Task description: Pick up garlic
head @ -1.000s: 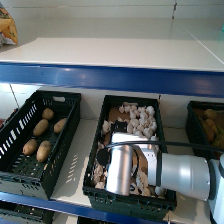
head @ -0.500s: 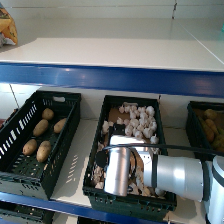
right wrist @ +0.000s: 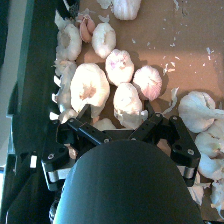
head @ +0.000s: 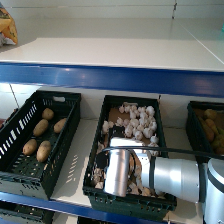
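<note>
I'm low over the middle black slatted plastic crate [head: 161, 114], at its near end. My right gripper [right wrist: 119, 120] hangs with its two black fingers [right wrist: 83, 116] spread apart, and one roundish whitish-cream papery garlic bulb [right wrist: 126, 104] sits right between them, directly ahead of the tips. It looks slightly longer along my reach than across it, so the fingers should close on its narrower sides. A bigger cream bulb [right wrist: 88, 86] touches it beside one finger, a pinkish bulb [right wrist: 148, 82] lies just beside the other; tight squeeze, I'd say. More garlic lies heaped toward the far end. Brown oval potatoes [head: 41, 127] stay in the left crate, well apart.
</note>
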